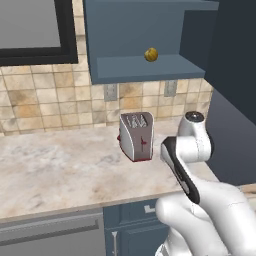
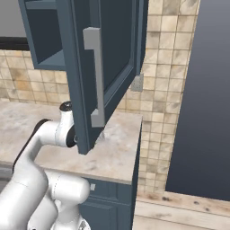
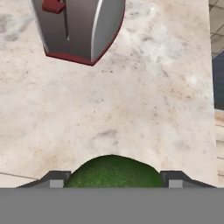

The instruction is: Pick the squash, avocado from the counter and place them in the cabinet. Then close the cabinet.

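Between jaws, one avocado point(image 3: 114, 171); cabinet point(image 1: 140, 70): one squash point(image 1: 151, 54).

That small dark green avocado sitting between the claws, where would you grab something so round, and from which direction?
Across its widest middle, coming straight down from above. The small dark green round avocado is ball-like, so opposite sides of its bulge give the firmest hold. It lies on the flat marbled stone counter with bare worktop around it, and the jaws of the gripper already stand on either side of it.

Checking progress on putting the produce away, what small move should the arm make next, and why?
Probably lift the avocado straight up off the counter. It sits between the gripper fingertips, and the squash already rests in the open cabinet.
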Tool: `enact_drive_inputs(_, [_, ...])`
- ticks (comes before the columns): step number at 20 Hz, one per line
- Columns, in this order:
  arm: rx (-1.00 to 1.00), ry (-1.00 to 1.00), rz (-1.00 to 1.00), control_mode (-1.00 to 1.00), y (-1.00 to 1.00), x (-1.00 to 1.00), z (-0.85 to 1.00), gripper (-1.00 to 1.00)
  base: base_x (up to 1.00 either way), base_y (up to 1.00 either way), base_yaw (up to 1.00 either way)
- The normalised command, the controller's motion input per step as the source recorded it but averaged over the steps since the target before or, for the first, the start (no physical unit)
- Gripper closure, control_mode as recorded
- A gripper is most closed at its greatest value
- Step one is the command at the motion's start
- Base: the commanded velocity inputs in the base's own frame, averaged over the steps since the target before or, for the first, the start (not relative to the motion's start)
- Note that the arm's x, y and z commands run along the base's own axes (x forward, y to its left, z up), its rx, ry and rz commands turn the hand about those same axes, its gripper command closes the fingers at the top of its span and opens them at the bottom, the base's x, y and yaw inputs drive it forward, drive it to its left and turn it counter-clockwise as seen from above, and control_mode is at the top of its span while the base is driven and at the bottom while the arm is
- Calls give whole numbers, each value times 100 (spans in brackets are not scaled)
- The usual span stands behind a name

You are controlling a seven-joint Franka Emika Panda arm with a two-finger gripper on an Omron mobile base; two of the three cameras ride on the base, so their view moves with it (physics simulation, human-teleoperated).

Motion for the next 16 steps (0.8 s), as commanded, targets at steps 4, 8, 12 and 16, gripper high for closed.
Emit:
enact_drive_inputs(4, [0,0,0,-100,0,-15,100,100,0,0,0])
enact_drive_inputs(8, [1,-1,0,-100,4,0,100,100,0,0,0])
enact_drive_inputs(12, [3,-9,0,-100,7,3,100,100,0,0,0])
enact_drive_inputs(16, [7,-20,0,-100,18,8,100,100,0,0,0])
